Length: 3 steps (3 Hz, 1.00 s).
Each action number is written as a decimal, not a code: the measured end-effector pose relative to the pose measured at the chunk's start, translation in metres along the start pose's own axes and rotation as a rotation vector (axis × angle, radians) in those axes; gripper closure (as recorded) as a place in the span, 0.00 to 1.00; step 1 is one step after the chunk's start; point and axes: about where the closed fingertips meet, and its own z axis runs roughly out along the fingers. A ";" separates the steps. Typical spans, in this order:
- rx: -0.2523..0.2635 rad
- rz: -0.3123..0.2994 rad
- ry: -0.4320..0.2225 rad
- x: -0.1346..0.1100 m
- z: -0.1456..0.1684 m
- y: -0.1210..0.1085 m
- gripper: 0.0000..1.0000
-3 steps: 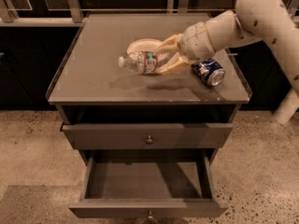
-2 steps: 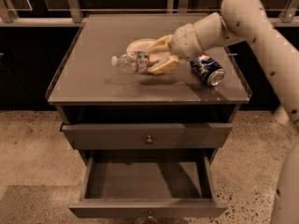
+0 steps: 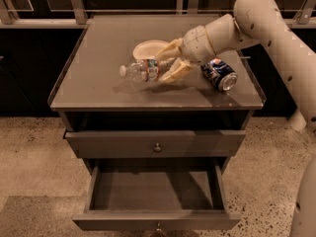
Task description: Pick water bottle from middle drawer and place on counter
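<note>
The water bottle [image 3: 142, 71] lies sideways a little above the counter [image 3: 103, 43], white cap to the left, casting a shadow on the surface below. My gripper [image 3: 162, 65] reaches in from the right over the counter's middle and is opening around the bottle's base end, one finger above it and one below. The middle drawer [image 3: 156, 220] is pulled open at the bottom of the view, and its inside shows nothing in it.
A pale bowl [image 3: 149, 48] sits on the counter just behind the gripper. A blue soda can [image 3: 220, 74] lies on its side at the right. The upper knobbed drawer [image 3: 157, 145] is closed. My arm [image 3: 276, 28] fills the right side. Speckled floor surrounds the cabinet.
The gripper has carried the bottle a little to the left and toward the counter's front. The can, bowl and drawers have not moved.
</note>
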 end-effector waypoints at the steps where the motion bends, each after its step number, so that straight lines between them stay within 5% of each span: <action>1: 0.000 0.000 0.000 0.000 0.000 0.000 0.11; 2: 0.000 0.000 0.000 0.000 0.000 0.000 0.00; 3: 0.000 0.000 0.000 0.000 0.000 0.000 0.00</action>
